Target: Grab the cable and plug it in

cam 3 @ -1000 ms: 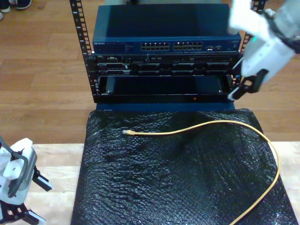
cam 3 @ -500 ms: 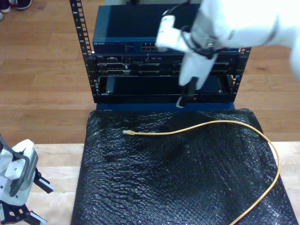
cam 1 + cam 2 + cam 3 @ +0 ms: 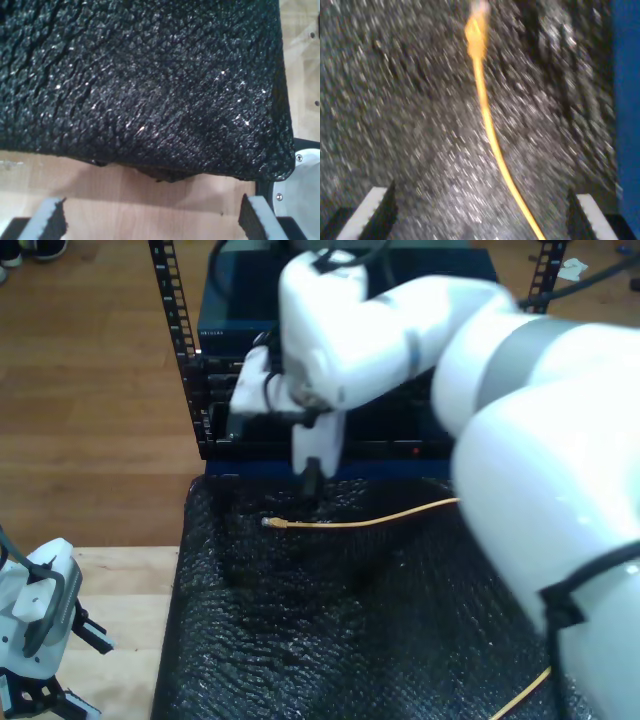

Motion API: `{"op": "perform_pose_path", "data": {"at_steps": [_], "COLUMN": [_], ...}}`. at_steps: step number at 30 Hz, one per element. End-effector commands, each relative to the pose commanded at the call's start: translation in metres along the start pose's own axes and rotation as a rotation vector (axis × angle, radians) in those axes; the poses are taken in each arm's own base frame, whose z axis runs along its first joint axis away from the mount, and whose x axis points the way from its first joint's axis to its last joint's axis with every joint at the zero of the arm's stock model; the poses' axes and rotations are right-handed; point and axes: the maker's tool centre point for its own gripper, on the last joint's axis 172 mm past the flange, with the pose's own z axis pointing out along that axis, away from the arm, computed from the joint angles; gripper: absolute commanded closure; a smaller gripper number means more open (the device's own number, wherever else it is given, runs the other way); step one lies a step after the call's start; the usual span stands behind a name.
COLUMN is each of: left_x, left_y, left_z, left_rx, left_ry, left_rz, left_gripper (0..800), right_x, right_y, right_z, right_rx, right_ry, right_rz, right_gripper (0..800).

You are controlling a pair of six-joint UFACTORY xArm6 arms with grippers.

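Note:
The yellow-orange cable (image 3: 360, 521) lies on the black mat (image 3: 300, 640), its clear plug (image 3: 268, 523) pointing to the exterior view's left. The big white arm hides the cable's far loop, and a short piece (image 3: 520, 695) shows again lower down. My second gripper (image 3: 309, 483) hangs open just above the mat, behind the plug end and apart from it. In the second wrist view the cable (image 3: 487, 125) runs blurred between the wide-apart fingers of my second gripper (image 3: 482, 215). My first gripper (image 3: 85, 670) sits open at the exterior view's lower left; its wrist view shows my first gripper (image 3: 152, 220) over the mat's edge (image 3: 200, 170).
A black rack (image 3: 200, 430) with a blue network switch (image 3: 215, 335) stands behind the mat. Light wooden tabletop (image 3: 120, 580) flanks the mat on the exterior view's left. Wooden floor (image 3: 90, 390) lies beyond. A blue surface (image 3: 626, 100) borders the mat.
My second arm has swept from the exterior view's right across the rack front to the left and lowered over the cable's plug end. My first gripper has barely moved.

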Motion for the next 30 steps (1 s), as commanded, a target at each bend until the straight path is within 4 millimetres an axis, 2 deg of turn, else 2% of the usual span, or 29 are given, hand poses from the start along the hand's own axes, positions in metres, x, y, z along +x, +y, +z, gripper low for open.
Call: {"op": "perform_pose_path", "data": {"at_steps": [5, 8, 13, 20, 24, 30], "left_x": [0.000, 0.000, 0.000, 0.000, 0.000, 0.000], "left_y": [0.000, 0.000, 0.000, 0.000, 0.000, 0.000], "left_z": [0.000, 0.000, 0.001, 0.001, 0.001, 0.001], "left_rx": [0.000, 0.000, -0.004, -0.003, -0.003, -0.004], "left_ry": [0.000, 0.000, 0.002, 0.001, 0.001, 0.002], "left_rz": [0.000, 0.000, 0.000, 0.000, 0.000, 0.000], "left_gripper": [0, 0, 0, 0, 0, 0], "right_x": [0.022, 0.023, 0.024, 0.027, 0.029, 0.028], "right_y": [0.000, 0.002, 0.002, 0.004, 0.004, 0.003], "right_z": [0.020, 0.035, 0.049, 0.051, 0.053, 0.069], "right_rx": [-0.051, -0.052, -0.040, -0.047, -0.050, -0.037], "right_ry": [-0.008, -0.019, -0.033, -0.024, -0.021, -0.032], "right_rz": [-0.045, -0.054, -0.058, -0.058, -0.062, -0.064], "right_gripper": [23, 40, 58, 196, 231, 234]}}
